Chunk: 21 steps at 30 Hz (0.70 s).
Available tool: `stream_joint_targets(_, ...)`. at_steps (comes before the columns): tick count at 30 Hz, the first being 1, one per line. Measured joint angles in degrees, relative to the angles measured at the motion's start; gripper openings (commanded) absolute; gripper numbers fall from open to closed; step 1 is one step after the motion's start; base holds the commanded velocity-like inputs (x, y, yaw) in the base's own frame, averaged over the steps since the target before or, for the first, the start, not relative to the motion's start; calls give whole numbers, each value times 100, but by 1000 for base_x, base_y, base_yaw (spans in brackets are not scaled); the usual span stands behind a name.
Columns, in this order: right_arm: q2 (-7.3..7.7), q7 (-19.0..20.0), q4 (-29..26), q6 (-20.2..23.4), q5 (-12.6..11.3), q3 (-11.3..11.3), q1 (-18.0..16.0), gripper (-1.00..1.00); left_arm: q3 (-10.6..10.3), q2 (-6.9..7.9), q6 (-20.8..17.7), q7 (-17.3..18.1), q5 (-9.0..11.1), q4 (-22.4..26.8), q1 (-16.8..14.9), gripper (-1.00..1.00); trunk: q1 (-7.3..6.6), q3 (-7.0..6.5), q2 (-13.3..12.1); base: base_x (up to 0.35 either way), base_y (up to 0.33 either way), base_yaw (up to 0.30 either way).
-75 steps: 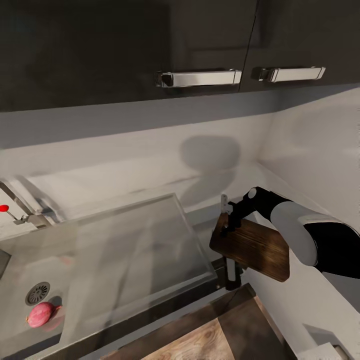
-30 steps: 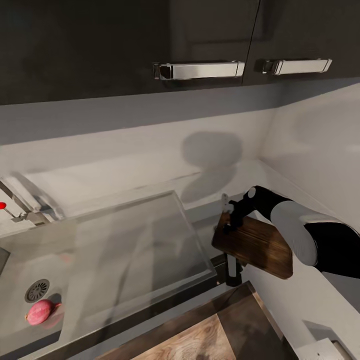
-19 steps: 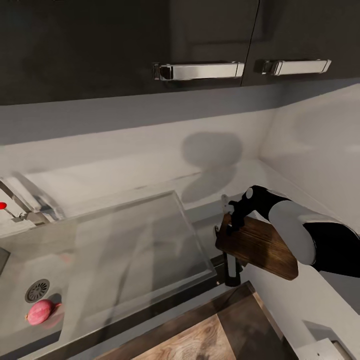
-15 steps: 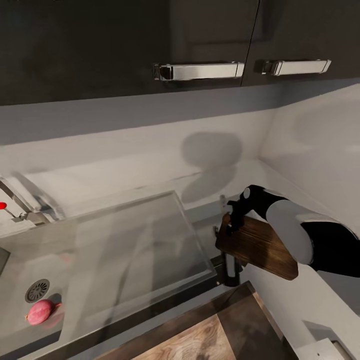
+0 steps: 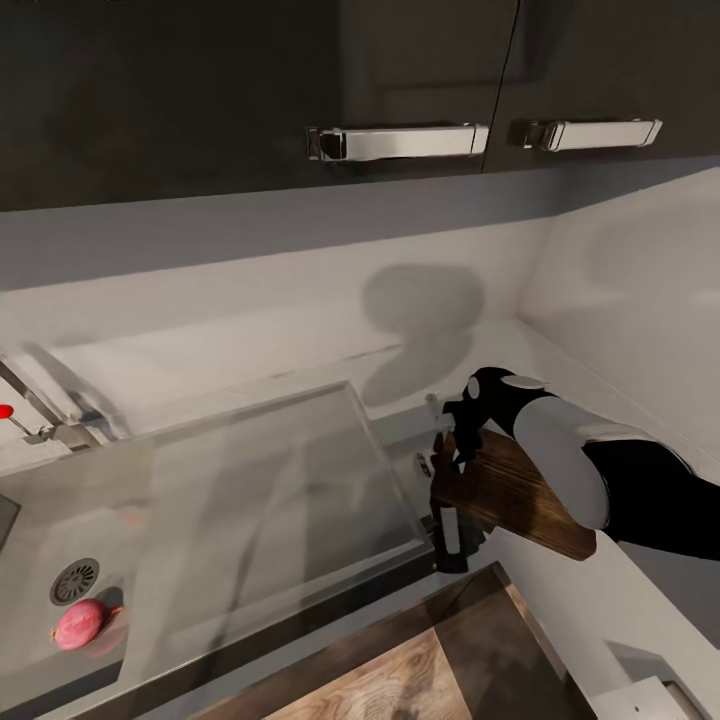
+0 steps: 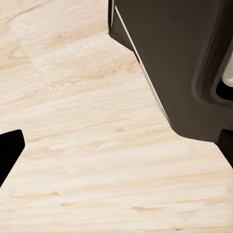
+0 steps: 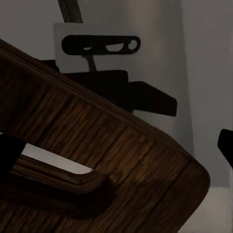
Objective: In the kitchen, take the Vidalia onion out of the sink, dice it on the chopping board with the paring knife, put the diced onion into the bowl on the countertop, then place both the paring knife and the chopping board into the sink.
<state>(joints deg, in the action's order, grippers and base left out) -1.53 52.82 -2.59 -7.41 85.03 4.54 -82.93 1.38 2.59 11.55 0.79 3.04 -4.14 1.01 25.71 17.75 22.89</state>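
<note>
The right gripper (image 5: 447, 452) is open at the left end of the board (image 5: 520, 495), which rests at the counter (image 5: 440, 365), just right of the sink (image 5: 250, 500). The board runs from the fingers away to the right and near side, under the white and black forearm. From the right wrist the board (image 7: 111, 160) fills most of the frame, its rounded corner showing, with dark fingertips (image 7: 7, 155) at either edge.

The onion (image 5: 78, 625) lies in the basin at the far left, near side, just beside the round drain (image 5: 75, 583), well apart from the gripper. The faucet's red knob (image 5: 8, 409) shows at the left edge.

The left wrist looks down on pale wood floor (image 6: 87, 160) and a dark cabinet base (image 6: 170, 68); only dark finger tips (image 6: 9, 150) show at the edges, standing apart with nothing between them.
</note>
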Motion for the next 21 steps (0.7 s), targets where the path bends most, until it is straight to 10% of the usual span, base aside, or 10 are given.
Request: stream_joint_targets(21, 30, -37, 33, -1056, 151, 288, -15, 100, 2, -13, 0, -15, 23, 5, 1, 100, 2, 0, -3, 0, 0, 0)
